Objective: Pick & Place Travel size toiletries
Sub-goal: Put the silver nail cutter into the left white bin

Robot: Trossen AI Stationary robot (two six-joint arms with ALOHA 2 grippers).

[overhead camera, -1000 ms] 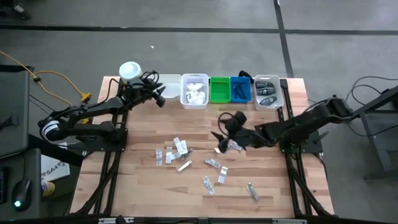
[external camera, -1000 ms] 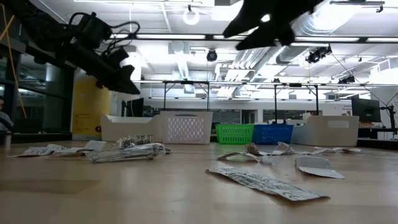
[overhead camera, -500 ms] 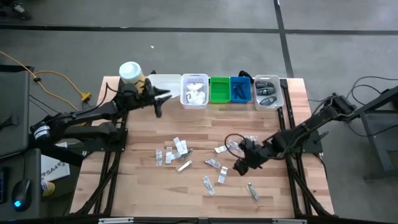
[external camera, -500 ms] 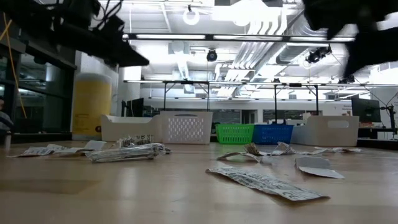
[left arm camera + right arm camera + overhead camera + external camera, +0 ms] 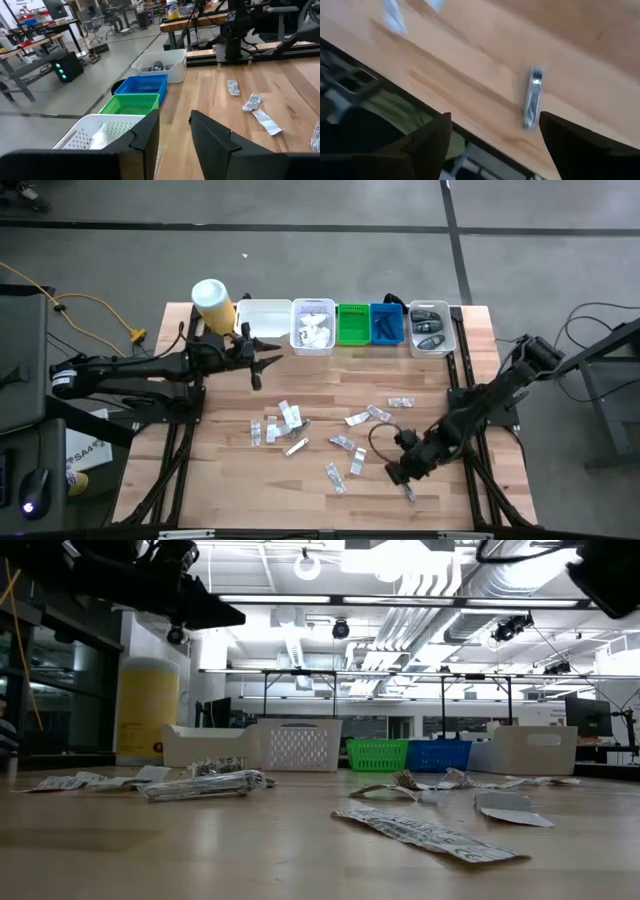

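The right gripper (image 5: 397,473) is hovering wide open and empty near the sachet closest to the table edge, coming down towards it

Table (image 5: 220,480): pale wood, plank-striped. Back row of bins: plain white tray (image 5: 263,315); white basket (image 5: 313,327), lattice-patterned walls; bright green basket (image 5: 353,324); blue basket (image 5: 386,323); whitish bin (image 5: 431,328) with dark items inside. Canister (image 5: 213,304) was yellow, lid white. Sachets (image 5: 285,422) were silvery white, some clear. Arms black. Floor grey.
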